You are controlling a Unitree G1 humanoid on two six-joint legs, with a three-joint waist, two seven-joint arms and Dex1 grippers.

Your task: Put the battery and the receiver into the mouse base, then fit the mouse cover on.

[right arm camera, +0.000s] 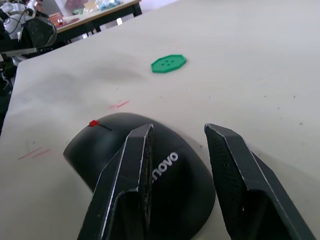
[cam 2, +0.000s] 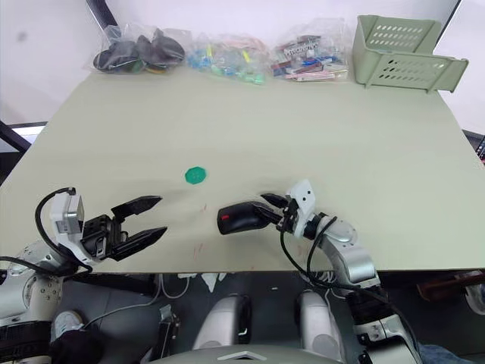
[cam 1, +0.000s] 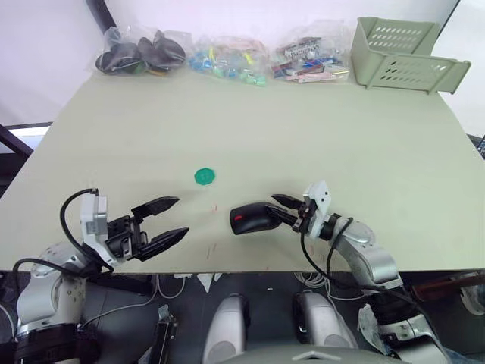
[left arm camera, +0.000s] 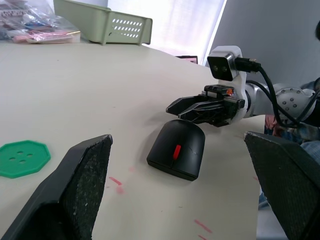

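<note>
The left tool (cam 1: 168, 220), its two black fingers spread wide and gripping nothing, hovers low over the near edge of the pale green table (cam 1: 303, 129). It should stay clear.

To its right lies the mouse with the smooth glossy black mouse cover (cam 1: 254, 217) already on top, a red scroll wheel at its left end. The right tool (right arm camera: 177, 165) hovers at the cover's rear, fingers parted, touching or nearly so. Judging from this, what remains is an even press at the back edge (no sideways shove), then a check that the seam sits flush.

The right wrist view shows the cover's white lettering; the head views show a green scalloped plastic disc (cam 1: 204, 176) well apart behind.
</note>
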